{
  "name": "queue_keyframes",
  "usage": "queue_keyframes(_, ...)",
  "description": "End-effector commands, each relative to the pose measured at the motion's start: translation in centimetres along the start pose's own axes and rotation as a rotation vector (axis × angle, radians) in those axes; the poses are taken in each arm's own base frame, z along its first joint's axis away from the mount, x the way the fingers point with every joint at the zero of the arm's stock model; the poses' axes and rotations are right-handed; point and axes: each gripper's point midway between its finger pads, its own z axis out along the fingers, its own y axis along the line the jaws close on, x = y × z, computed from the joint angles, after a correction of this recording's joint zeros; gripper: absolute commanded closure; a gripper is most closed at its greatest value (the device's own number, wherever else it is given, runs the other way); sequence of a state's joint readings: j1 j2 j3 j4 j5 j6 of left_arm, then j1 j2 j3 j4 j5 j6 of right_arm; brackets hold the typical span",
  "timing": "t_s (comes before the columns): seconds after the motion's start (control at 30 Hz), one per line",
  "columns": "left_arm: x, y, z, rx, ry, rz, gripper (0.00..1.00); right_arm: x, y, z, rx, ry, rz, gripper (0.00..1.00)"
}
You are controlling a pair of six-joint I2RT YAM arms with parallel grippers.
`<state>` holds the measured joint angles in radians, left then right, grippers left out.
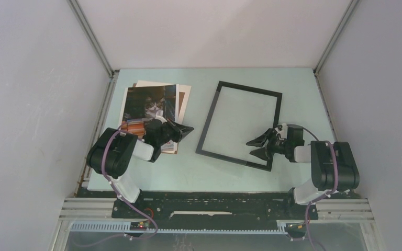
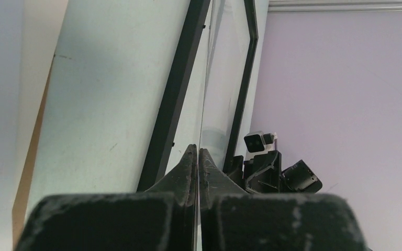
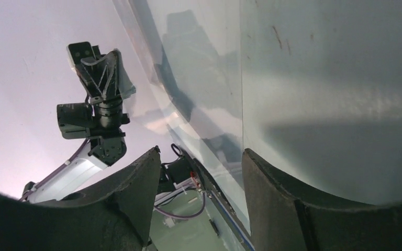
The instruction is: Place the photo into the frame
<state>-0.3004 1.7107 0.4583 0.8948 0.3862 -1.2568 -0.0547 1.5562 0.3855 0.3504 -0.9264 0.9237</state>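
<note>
the photo lies flat at the far left of the pale green surface, dark, with a grey cat's face in the middle and the coloured stripes at its near end. it sits on top of a small stack, and a brown board peeks out along the stack's right side. the left arm's wrist covers part of the photo's near edge.

the left tool points right, into the gap between the stack and the frame, with its fingers pressed together. from its own camera a thin line runs up from the tips, and i can't tell if anything slim is caught there.

the frame lies well apart from the photo, right of centre and turned a little, with the surface showing through its clear pane.

the right tool points left over the frame's near right corner with its fingers spread. nothing is held between them. whether they touch the pane i can't tell.
</note>
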Motion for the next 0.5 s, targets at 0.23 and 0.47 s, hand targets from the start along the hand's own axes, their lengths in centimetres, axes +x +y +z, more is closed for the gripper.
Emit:
queue_keyframes(0.23, 0.8, 0.0, -0.6, 0.064, 0.005, -0.048, 1.00, 1.0, -2.8, -0.5, 0.108, 0.001, -0.013, 0.34)
queue_keyframes(0.47, 0.3, 0.3, -1.1, 0.067, -0.010, -0.048, 1.00, 0.7, -4.0, -1.3, 0.183, -0.023, -0.050, 0.34)
